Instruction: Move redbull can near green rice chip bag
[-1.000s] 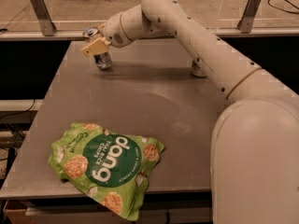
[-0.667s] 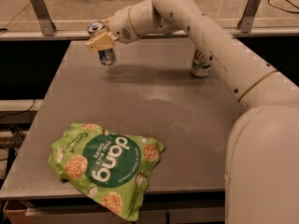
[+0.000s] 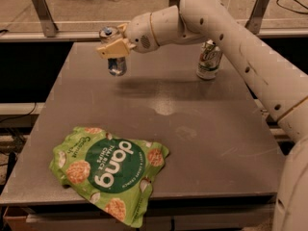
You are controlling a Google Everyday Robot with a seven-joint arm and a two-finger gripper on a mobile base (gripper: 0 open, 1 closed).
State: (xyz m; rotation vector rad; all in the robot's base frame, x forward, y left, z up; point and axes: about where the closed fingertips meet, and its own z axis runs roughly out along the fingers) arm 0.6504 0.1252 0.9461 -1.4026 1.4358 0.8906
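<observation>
over the table point(image 3: 202, 129), the pincer point(image 3: 114, 49) pinches the slim silver-blue redbull can point(image 3: 117, 67).

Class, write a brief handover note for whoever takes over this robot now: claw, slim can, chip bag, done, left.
The claw is shut on the slim can, above the table's far left part.
The chip bag lies flat at the front left, overhanging the edge.
Done: can gripped and, judging by its shadow, lifted.
Left: carry it to the bag and set it down beside it.
The wider soda can at far right is not involved.
</observation>
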